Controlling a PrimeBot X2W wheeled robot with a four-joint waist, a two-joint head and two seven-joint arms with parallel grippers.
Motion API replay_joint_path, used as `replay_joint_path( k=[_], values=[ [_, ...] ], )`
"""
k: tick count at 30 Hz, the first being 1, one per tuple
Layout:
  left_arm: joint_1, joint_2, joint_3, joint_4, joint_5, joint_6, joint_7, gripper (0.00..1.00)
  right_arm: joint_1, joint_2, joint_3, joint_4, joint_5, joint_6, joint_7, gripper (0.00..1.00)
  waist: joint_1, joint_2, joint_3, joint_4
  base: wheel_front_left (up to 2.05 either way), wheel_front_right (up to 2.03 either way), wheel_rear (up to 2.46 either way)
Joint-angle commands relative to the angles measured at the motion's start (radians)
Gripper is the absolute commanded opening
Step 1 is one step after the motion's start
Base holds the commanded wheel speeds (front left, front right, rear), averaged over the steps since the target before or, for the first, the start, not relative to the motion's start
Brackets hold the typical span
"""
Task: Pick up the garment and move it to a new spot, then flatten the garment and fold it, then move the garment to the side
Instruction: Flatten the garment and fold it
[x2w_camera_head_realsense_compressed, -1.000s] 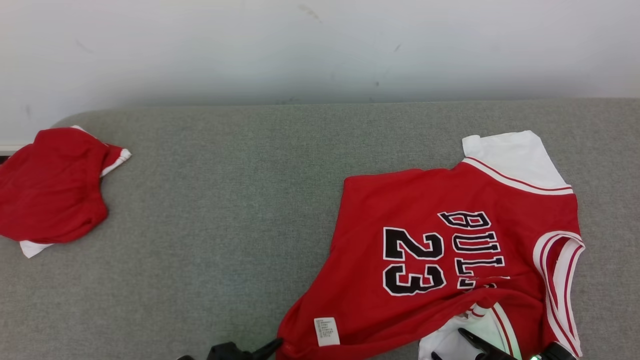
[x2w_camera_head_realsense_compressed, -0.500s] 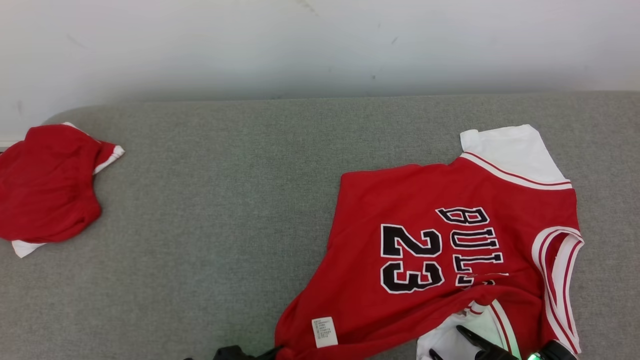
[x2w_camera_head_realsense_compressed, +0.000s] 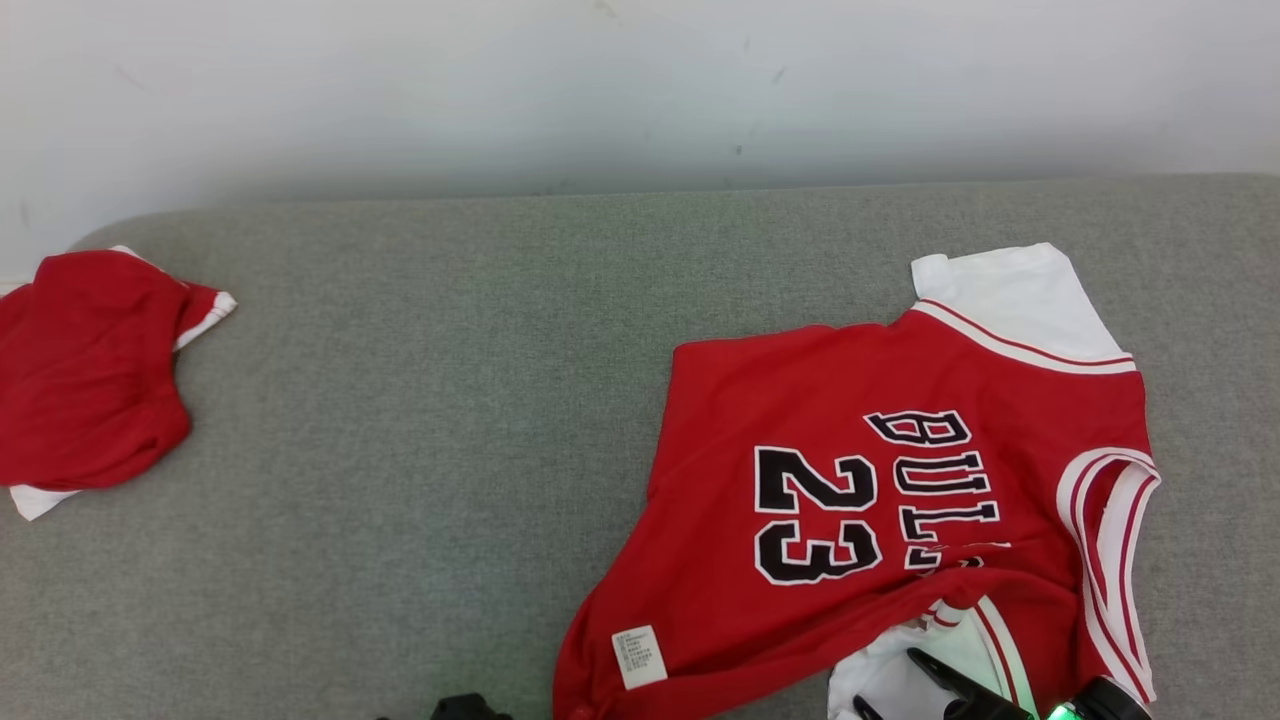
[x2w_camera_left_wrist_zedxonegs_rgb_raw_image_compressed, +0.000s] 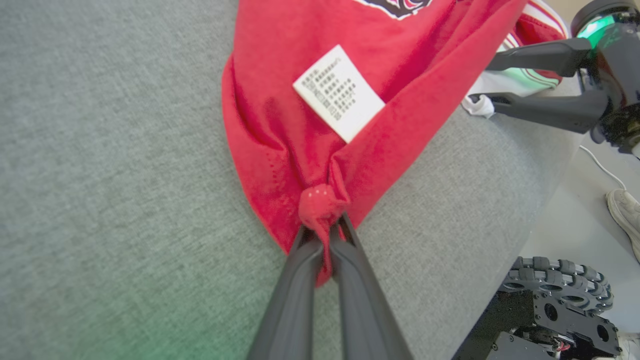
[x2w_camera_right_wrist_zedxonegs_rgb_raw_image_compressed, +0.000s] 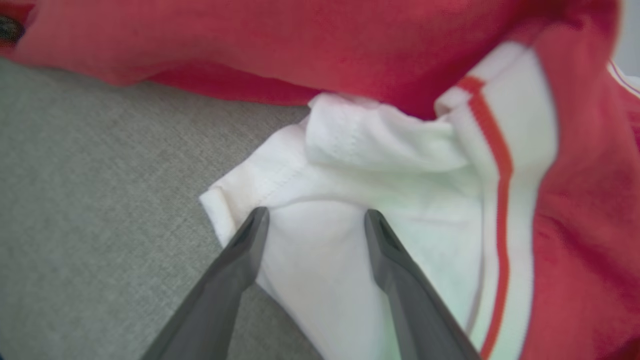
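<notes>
Nearest, the left gripper (x2w_camera_left_wrist_zedxonegs_rgb_raw_image_compressed: 325, 227) is clenched on a bunched hem corner of the red garment (x2w_camera_head_realsense_compressed: 880, 480). The right gripper (x2w_camera_right_wrist_zedxonegs_rgb_raw_image_compressed: 312, 220) stands spread astride its white sleeve (x2w_camera_right_wrist_zedxonegs_rgb_raw_image_compressed: 380, 150), grasping nothing yet, probably setting up a two-corner hold so the cloth lifts without crumpling. In the head view the garment lies print-up at four o'clock on the grey cushion (x2w_camera_head_realsense_compressed: 420, 400), and farther off at nine o'clock a second red garment (x2w_camera_head_realsense_compressed: 90, 370) sits well apart, leaving bare cushion between for a new spot.

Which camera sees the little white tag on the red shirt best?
The left wrist view: the care label sits large and near, its printed lines visible, just above the left gripper pinching the jersey. The head view shows it tiny at the hem.
</notes>
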Motion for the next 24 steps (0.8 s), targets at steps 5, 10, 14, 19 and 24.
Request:
replay_joint_path(
  k=[5, 10, 14, 19, 24],
  values=[
    [-0.023, -0.008, 0.003, 0.021, -0.008, 0.004, -0.025, 0.00, 0.023, -0.030, 0.027, 0.054, 0.000, -0.004, 0.093, 1.00, 0.0000, 0.0000, 0.012, 0.001, 0.00, 0.00, 0.00],
    [-0.031, -0.008, 0.009, 0.032, -0.015, 0.008, -0.036, 0.00, 0.038, -0.046, 0.061, 0.040, 0.023, -0.004, 0.134, 1.00, 0.0000, 0.0000, 0.022, -0.001, 0.00, 0.00, 0.00],
    [-0.037, -0.005, 0.011, 0.035, -0.018, 0.008, -0.039, 0.00, 0.043, -0.059, 0.071, 0.037, 0.040, -0.002, 0.178, 1.00, 0.0000, 0.0000, 0.029, -0.003, 0.00, 0.00, 0.00],
    [-0.048, -0.004, 0.007, 0.037, -0.024, 0.007, -0.039, 0.00, 0.037, -0.058, 0.061, 0.074, 0.045, -0.002, 0.305, 0.38, 0.0000, 0.0000, 0.031, -0.003, 0.00, 0.00, 0.00],
    [-0.053, 0.000, 0.005, 0.035, -0.034, 0.007, -0.042, 0.00, 0.023, -0.047, 0.036, 0.085, 0.034, -0.004, 0.357, 0.00, 0.0000, 0.0000, 0.030, 0.000, 0.00, 0.00, 0.00]
  ],
)
